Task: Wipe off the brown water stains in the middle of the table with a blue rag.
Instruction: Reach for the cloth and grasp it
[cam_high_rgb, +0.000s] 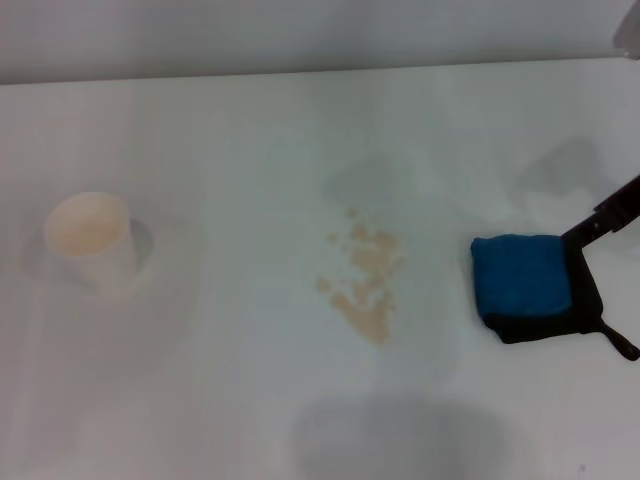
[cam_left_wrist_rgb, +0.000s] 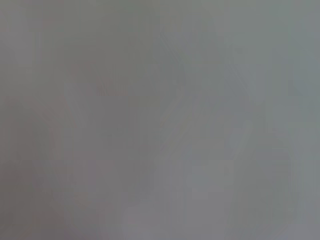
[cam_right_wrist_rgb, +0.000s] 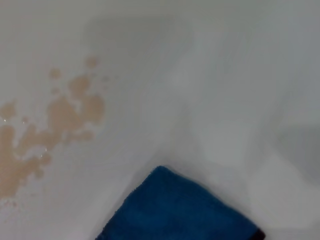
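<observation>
The brown water stains (cam_high_rgb: 365, 275) lie as tan blotches in the middle of the white table (cam_high_rgb: 250, 130). They also show in the right wrist view (cam_right_wrist_rgb: 55, 120). The blue rag (cam_high_rgb: 525, 280) lies flat to the right of the stains, apart from them, with its black edging and loop tail on its right side. It also shows in the right wrist view (cam_right_wrist_rgb: 175, 210). My right gripper (cam_high_rgb: 603, 216) shows only as a dark bar coming in from the right edge and meeting the rag's far right corner. My left gripper is out of view.
A white paper cup (cam_high_rgb: 92, 240) with a beige inside stands upright at the left of the table. The table's far edge runs along the top of the head view. The left wrist view shows only a blank grey surface.
</observation>
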